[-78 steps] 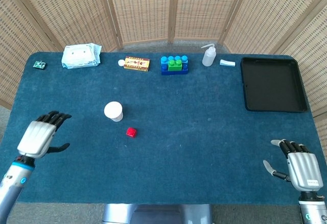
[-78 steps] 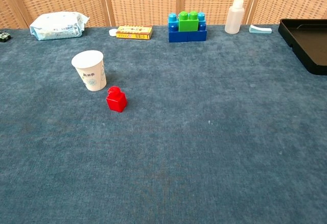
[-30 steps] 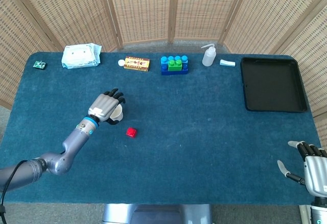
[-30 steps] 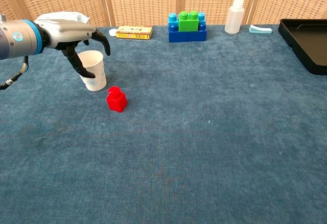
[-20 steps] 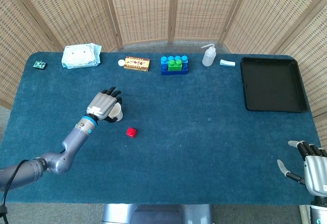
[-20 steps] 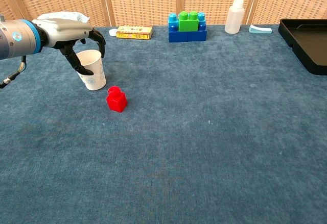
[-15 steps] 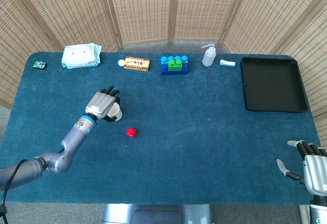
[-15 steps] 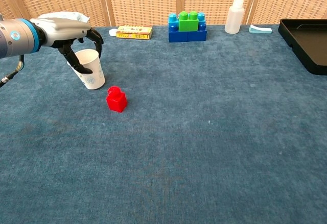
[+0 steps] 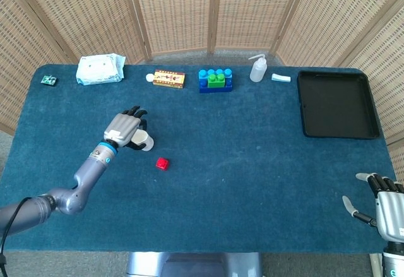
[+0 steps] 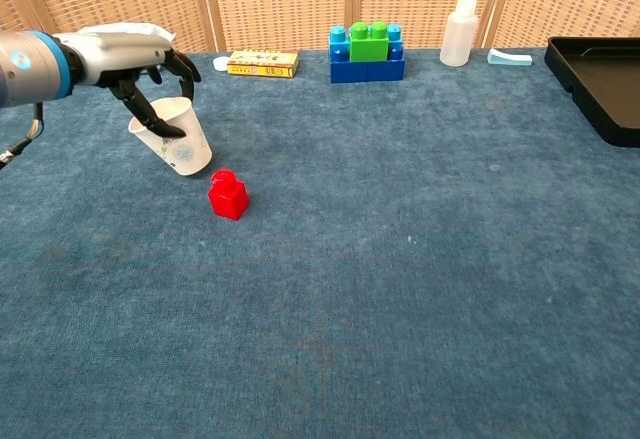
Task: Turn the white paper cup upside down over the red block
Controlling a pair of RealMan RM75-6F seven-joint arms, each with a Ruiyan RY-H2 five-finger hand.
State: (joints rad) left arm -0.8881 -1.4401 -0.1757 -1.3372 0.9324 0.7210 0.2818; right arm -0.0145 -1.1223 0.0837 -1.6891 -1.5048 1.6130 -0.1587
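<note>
- Chest view: white paper cup (image 10: 173, 137) is gripped by the left hand (image 10: 140, 64) at its rim, fingers (image 10: 150, 117) curled over the top; cup is tilted, mouth leaning toward the hand, base toward the red block (image 10: 228, 195)
- Cup is seen just beside the red block, up and to the left of it, not touching; whether the cup base is lifted off the table (image 10: 400, 289) cannot be told
- Head view: left hand (image 9: 122, 129) is laid over the cup (image 9: 144, 141), with the red block (image 9: 162, 163) near it on the blue table (image 9: 252, 182)
- Right hand (image 9: 386, 205) is seen only in the head view at the bottom right corner, fingers spread, nothing held
- Along the far edge: wipes pack (image 9: 100, 69), yellow box (image 9: 168, 78), blue and green brick stack (image 9: 215, 80), squeeze bottle (image 9: 257, 68)
- Black tray (image 9: 338, 104) is placed at the right side of the table, well apart from the cup
</note>
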